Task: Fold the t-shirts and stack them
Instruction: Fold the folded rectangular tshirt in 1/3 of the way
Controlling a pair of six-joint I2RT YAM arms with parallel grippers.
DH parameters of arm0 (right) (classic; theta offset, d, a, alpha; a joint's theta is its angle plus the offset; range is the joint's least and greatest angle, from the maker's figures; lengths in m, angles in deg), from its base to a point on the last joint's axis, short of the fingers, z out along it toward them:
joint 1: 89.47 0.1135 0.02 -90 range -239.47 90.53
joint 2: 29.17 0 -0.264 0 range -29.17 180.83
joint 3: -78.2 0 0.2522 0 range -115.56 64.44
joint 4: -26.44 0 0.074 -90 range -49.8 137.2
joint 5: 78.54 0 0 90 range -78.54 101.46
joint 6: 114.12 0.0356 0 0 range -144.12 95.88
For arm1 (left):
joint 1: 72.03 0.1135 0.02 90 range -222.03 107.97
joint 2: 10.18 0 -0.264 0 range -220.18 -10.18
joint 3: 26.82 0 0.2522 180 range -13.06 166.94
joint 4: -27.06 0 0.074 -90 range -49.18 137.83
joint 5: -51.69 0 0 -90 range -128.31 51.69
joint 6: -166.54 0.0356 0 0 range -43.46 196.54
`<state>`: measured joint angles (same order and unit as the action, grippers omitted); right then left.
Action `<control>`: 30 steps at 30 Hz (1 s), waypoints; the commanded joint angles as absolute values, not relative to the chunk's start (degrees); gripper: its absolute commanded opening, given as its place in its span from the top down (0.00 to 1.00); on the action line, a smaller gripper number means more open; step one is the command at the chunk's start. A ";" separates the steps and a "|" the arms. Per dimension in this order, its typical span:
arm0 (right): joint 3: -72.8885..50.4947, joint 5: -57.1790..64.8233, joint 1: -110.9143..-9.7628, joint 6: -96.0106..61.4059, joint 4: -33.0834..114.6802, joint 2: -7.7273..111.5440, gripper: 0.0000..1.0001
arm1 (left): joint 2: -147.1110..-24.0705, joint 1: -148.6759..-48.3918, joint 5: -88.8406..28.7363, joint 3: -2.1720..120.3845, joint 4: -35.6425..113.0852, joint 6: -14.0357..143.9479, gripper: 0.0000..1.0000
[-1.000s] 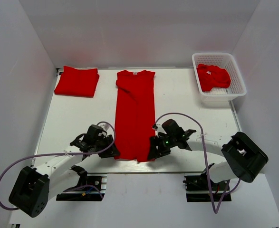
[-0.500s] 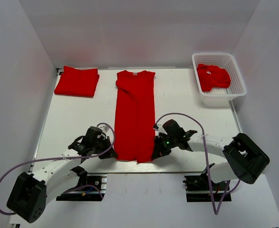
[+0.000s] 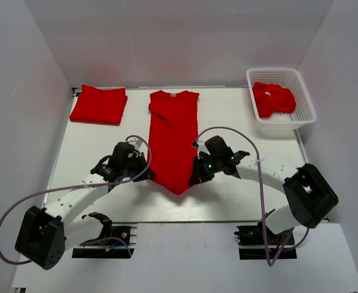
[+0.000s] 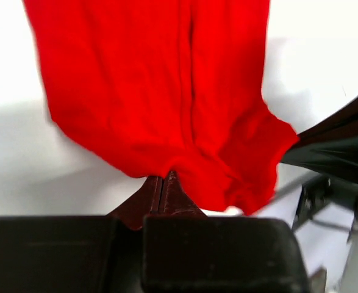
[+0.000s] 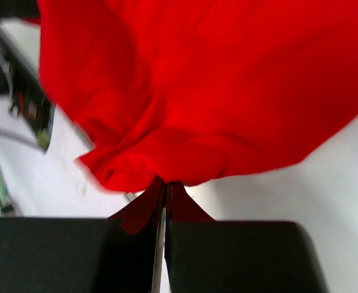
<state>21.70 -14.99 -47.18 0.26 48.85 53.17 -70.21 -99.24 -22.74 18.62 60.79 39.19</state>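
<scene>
From the overhead camera I see a long red t-shirt (image 3: 174, 131) lying down the middle of the white table (image 3: 239, 131). It is folded into a narrow strip with its collar at the far end. Its near end narrows to a point that sags between my two arms. My left gripper (image 3: 146, 173) is fully closed on the near left corner of the hem, and my right gripper (image 3: 194, 177) is fully closed on the near right corner. In the left wrist camera the two fingers (image 4: 155, 194) are pressed together with a pinch of red cloth between their tips, and the rest of the shirt spreads away above the white surface. The right wrist camera shows much the same: fingers (image 5: 143, 210) tight together, with a bunched fold of red fabric caught at the tips. At the far left corner of the table a second t-shirt (image 3: 99, 104) lies folded into a flat rectangle, well apart from the long one. At the far right stands a white mesh basket (image 3: 283, 125) with a crumpled red t-shirt (image 3: 273, 99) inside.
</scene>
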 commanded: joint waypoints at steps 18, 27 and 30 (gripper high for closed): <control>-3.75 -8.31 -62.31 -9.26 54.44 69.79 1.00 | -98.51 -92.25 -35.15 47.83 48.74 43.84 1.00; -11.49 -10.24 -64.07 -11.99 54.53 75.32 1.00 | -103.87 -88.56 -32.16 50.66 46.54 44.98 1.00; -14.13 -11.48 -64.59 -12.25 54.44 77.17 1.00 | -106.42 -88.03 -30.32 51.27 45.67 45.51 1.00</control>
